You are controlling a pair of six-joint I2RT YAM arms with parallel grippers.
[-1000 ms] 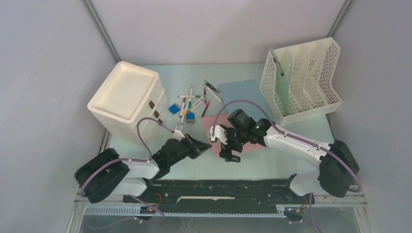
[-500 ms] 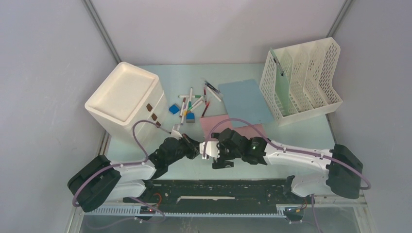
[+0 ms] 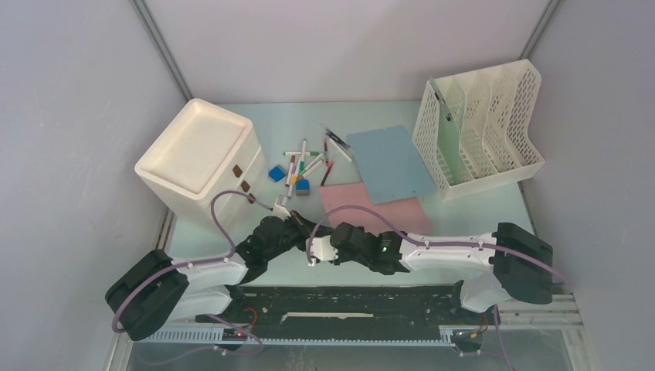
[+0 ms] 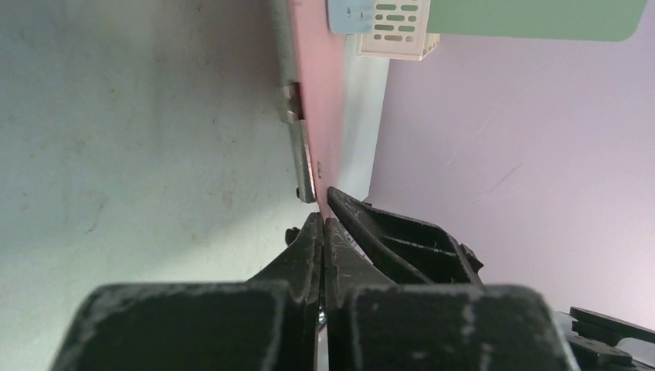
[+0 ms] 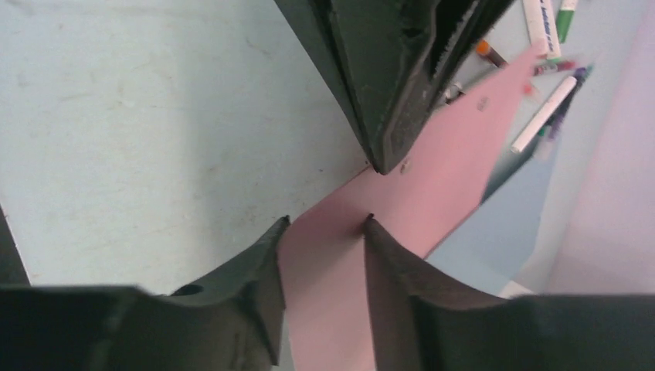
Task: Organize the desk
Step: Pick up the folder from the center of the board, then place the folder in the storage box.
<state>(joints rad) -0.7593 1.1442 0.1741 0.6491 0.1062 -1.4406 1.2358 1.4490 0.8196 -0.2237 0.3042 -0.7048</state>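
Note:
On the pale green desk (image 3: 479,212) lies a pink folder (image 3: 371,205), its near-left corner lifted. My left gripper (image 3: 305,230) is shut on that corner; in the left wrist view the pink folder (image 4: 320,77) runs edge-on into the closed left gripper (image 4: 323,218). My right gripper (image 3: 315,253) sits just in front of the left one. In the right wrist view the right gripper (image 5: 324,222) is open, its fingers on either side of the pink folder (image 5: 448,154), a gap showing, and the left gripper's fingers (image 5: 386,93) pinch the sheet just beyond.
A blue folder (image 3: 390,162) overlaps the pink one at the back. Several pens (image 3: 305,166) and small blue blocks lie mid-desk. A white drawer box (image 3: 197,158) stands at the left, a white perforated file rack (image 3: 479,127) at the back right. A black rail (image 3: 347,301) lines the front.
My right arm has swung left and toward the front edge, to the lifted pink corner, and its jaws have narrowed around the sheet. The left gripper kept its hold, hardly moving.

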